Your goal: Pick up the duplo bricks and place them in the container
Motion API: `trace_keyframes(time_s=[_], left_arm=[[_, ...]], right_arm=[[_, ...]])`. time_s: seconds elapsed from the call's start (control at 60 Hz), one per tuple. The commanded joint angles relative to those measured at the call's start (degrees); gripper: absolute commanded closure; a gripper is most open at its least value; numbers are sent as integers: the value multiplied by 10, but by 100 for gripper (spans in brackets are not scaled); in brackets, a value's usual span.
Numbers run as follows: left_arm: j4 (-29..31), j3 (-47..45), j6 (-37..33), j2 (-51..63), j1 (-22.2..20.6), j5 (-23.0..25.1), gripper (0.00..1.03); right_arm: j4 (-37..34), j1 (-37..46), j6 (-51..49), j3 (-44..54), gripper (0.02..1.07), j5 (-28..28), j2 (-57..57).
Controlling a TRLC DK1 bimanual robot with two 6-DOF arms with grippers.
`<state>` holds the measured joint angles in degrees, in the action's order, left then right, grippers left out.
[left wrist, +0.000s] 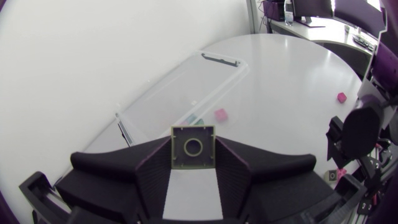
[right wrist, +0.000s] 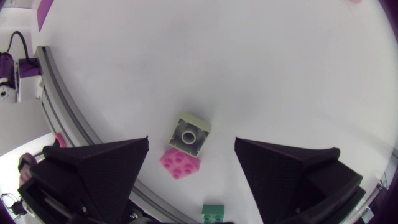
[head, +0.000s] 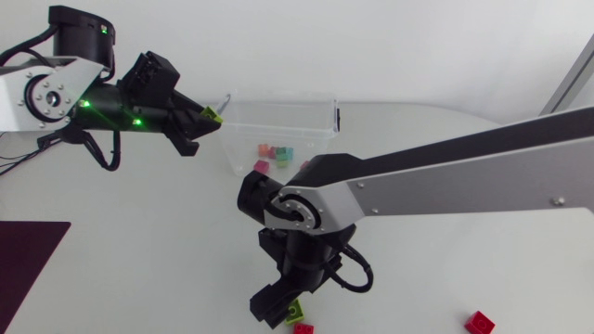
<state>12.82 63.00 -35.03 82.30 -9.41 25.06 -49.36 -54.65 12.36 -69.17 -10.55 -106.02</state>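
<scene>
At the container's [head: 278,113] left end, the left gripper's [head: 202,122] fingers clamp an olive brick [left wrist: 193,147]. Well away from the container, the right gripper's [right wrist: 192,142] fingers hang released over a pale brick [right wrist: 189,133] touching a pink brick [right wrist: 181,164].

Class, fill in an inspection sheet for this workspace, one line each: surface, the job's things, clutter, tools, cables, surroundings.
Surface: white table.
Job's things: clear container with several small bricks inside; red brick loose on the table; loose olive brick next to a pink brick, with a green brick near them.
Clutter: dark purple patch at one corner; cannot tell whether it lies on the table.
Tools: left tool shut on the held olive brick, beside the container's rim; right tool open, its fingers either side of the loose olive brick, not touching it.
Cables: black cables by the left arm; black loop at the right arm's wrist.
Surroundings: a desk with monitors beyond the table.
</scene>
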Motion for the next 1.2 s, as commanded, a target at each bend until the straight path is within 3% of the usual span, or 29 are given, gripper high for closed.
trace_keyframes(time_s=[0.0,0.367,0.483,0.6,0.667,0.733,0.833,1.05,1.117,1.183], left_arm=[[-22,30,34,27,-4,4,87],[-43,124,73,124,-25,4,85],[-48,133,74,153,-32,3,85],[-61,143,78,182,-39,-4,82],[-68,154,81,197,-43,-11,82],[-71,177,84,220,-48,-21,82],[-73,203,89,245,-53,-30,82],[-79,250,101,285,-57,-48,81],[-79,264,104,297,-57,-55,67],[-79,272,104,305,-58,-63,33]], right_arm=[[-18,-5,16,-17,7,5,-21],[-36,-22,21,-39,19,8,-65],[-35,-22,21,-38,41,17,-67],[-29,-22,21,-37,70,33,-64],[-29,-22,20,-35,72,33,-64],[-28,-23,16,-32,82,34,-62],[-20,-22,14,-20,89,33,-49],[-8,-21,8,6,91,29,-14],[-8,-19,6,11,92,29,2],[-8,-15,5,13,92,29,16]])
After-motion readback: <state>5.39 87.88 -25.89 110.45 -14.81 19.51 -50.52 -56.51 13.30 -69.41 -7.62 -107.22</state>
